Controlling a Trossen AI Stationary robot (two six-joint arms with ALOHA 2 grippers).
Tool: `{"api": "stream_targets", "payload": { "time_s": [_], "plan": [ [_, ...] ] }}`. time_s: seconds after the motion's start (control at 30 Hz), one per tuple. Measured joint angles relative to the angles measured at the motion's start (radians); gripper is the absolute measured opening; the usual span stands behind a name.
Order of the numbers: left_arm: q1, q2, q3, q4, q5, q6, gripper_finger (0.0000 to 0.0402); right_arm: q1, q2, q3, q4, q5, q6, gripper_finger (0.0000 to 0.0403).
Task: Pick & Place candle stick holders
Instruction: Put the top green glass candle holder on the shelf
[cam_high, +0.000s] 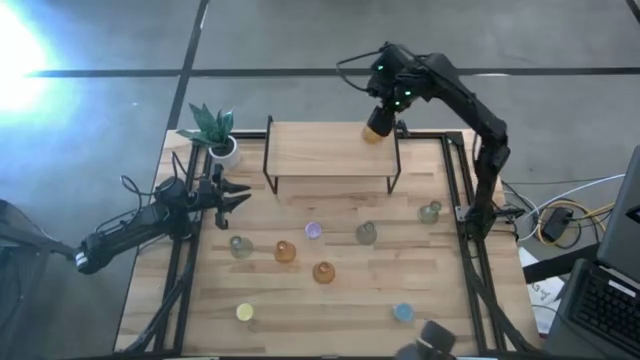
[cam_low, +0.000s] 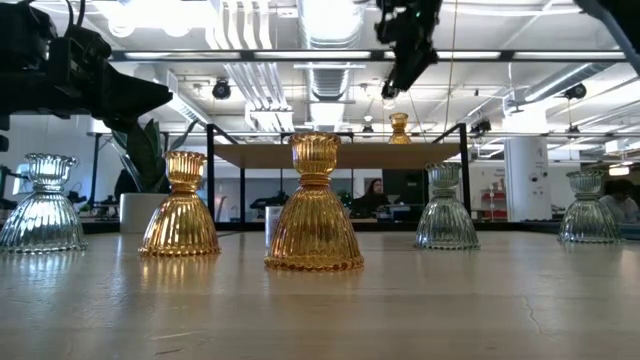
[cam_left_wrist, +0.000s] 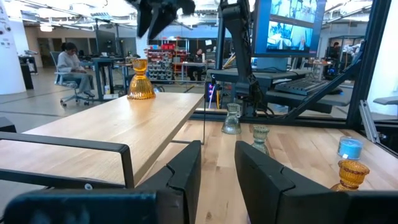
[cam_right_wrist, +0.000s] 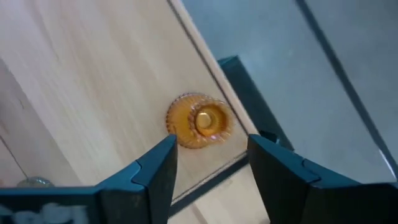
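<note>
Open workshop with ceiling light strips (cam_low: 330, 55), exposed ducts, monitors (cam_left_wrist: 291, 25), desks, and apparently grey concrete floor (cam_high: 90, 110).

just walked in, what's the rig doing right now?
It is moving glass candle holders from the table onto the raised wooden shelf. The right claw is open and sits above an amber holder standing near the shelf's right end, not touching it. The left claw is partly open and waits at the table's left side, near the potted plant. Five more holders stand on the table below.
</note>
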Motion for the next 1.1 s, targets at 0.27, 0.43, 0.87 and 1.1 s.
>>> {"api": "stream_targets", "payload": {
  "time_s": [0.27, 0.43, 0.87, 1.1],
  "plan": [
    [0.000, 0.000, 0.000, 0.000, 0.000, 0.000, 0.0104, 0.043, -0.165, 0.014, -0.033, -0.022, 0.094, 0.0174],
    [0.000, 0.000, 0.000, 0.000, 0.000, 0.000, 0.0104, 0.149, -0.263, -0.008, -0.059, -0.023, 0.177, 0.0160],
    [0.000, 0.000, 0.000, 0.000, 0.000, 0.000, 0.0104, 0.475, -0.503, -0.304, -0.058, -0.019, 0.582, 0.0120],
    [0.000, 0.000, 0.000, 0.000, 0.000, 0.000, 0.0104, 0.571, -0.649, -0.568, -0.058, 0.006, 0.789, 0.0111]
  ]
}}
